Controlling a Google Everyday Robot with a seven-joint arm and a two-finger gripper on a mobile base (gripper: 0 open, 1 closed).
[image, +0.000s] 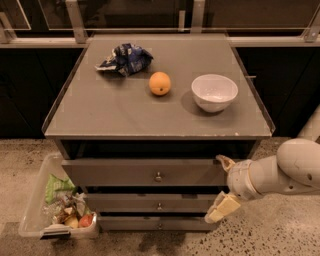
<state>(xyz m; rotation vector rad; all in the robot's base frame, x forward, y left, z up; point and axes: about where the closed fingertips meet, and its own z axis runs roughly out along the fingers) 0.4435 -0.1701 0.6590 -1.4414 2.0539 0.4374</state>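
Note:
My gripper (222, 185) hangs in front of the right end of the grey cabinet's drawers, at the height of the top drawer (145, 172) and the one below it. It is open, with one cream fingertip (223, 160) by the top drawer's right edge and the other lower down; nothing is between them. On the cabinet top (110, 112) an orange (160, 83) lies near the middle. A white bowl (214, 92) stands to its right, and a crumpled blue chip bag (124, 58) lies at the back left.
Each drawer has a small round knob (158, 176) at its centre. A clear plastic bin (36, 212) holding trash and food scraps sits on the speckled floor to the cabinet's left. Dark cabinets and a railing run behind.

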